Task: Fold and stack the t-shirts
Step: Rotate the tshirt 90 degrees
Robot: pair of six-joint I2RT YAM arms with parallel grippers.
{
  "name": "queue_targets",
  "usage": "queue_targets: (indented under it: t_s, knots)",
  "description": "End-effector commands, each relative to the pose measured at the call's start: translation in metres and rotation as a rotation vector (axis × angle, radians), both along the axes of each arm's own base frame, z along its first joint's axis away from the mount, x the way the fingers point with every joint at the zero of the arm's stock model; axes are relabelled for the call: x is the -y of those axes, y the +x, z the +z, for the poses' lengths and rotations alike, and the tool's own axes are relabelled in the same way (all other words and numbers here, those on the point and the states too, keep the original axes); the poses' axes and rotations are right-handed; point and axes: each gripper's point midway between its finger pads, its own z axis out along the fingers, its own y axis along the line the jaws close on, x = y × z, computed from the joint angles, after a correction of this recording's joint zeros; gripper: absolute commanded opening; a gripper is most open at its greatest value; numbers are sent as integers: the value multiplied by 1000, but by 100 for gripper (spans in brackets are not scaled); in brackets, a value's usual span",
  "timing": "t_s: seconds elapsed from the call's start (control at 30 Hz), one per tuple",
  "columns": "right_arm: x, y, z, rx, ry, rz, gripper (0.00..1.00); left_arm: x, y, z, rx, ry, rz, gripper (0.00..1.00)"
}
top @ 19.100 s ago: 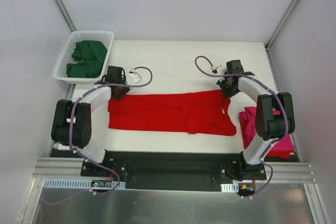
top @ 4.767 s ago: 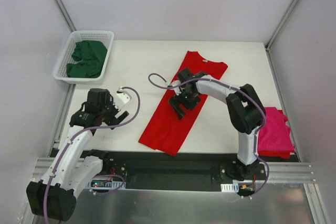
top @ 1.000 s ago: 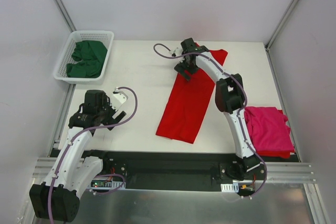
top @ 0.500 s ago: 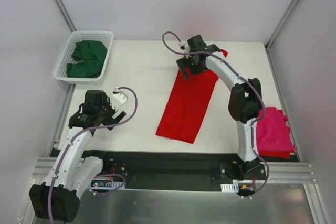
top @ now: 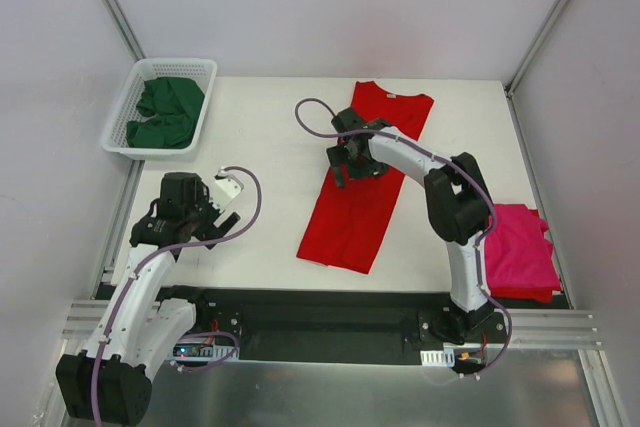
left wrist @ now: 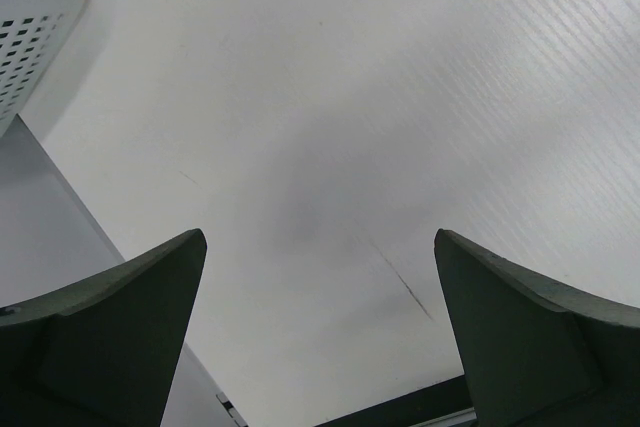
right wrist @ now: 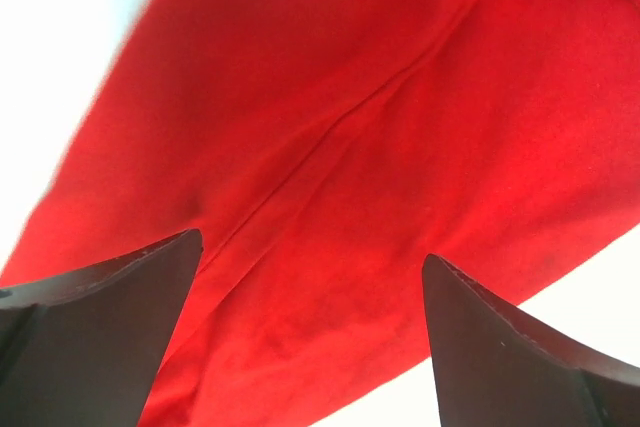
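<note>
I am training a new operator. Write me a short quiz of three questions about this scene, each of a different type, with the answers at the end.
1. True or false: the red t-shirt lies inside the basket.
2. The right gripper hangs over: A. the red t-shirt B. the basket C. bare table.
3. Fill in: the clothes in the basket are dark ___.

Key
1. False; it lies on the table.
2. A.
3. green.
</note>
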Motion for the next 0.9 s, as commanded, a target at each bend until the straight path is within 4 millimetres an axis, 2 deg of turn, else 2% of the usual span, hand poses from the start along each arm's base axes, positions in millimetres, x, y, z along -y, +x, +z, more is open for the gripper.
queue_targets:
  t_s: [0.0,0.2,0.37,0.4,0.47,0.63,0.67,0.7,0.73,0.77,0.87]
  knots:
    - [17,16,-3,72,-53,-95,96,0,-4,-2,-5,-10,0,99]
    - [23,17,-6,93,-43,-142,96,1,-6,-6,-14,-14,-7,99]
    - [11,14,-23,20,17,-119,96,1,-6,-7,-16,-14,-9,99]
    - [12,8,-33,-26,0,-107,96,1,-6,-6,-14,-11,-8,99]
    - [8,10,-35,-46,5,-77,96,0,-6,-7,-15,-7,-5,99]
    - [15,-2,-54,-163,-18,-3,96,-2,-7,-7,-15,-1,2,99]
    - [13,3,-52,-165,-15,34,96,-2,-7,-7,-16,-1,2,99]
    - [18,-4,-52,-216,-38,51,96,-2,-7,-7,-16,-1,2,99]
    - [21,-9,-67,-277,-58,75,96,-2,-7,-7,-18,-1,2,99]
    - [23,-14,-70,-319,-75,118,96,-2,-6,-7,-18,-1,4,99]
    - [32,-24,-62,-392,-115,181,96,-3,-6,-7,-18,5,5,99]
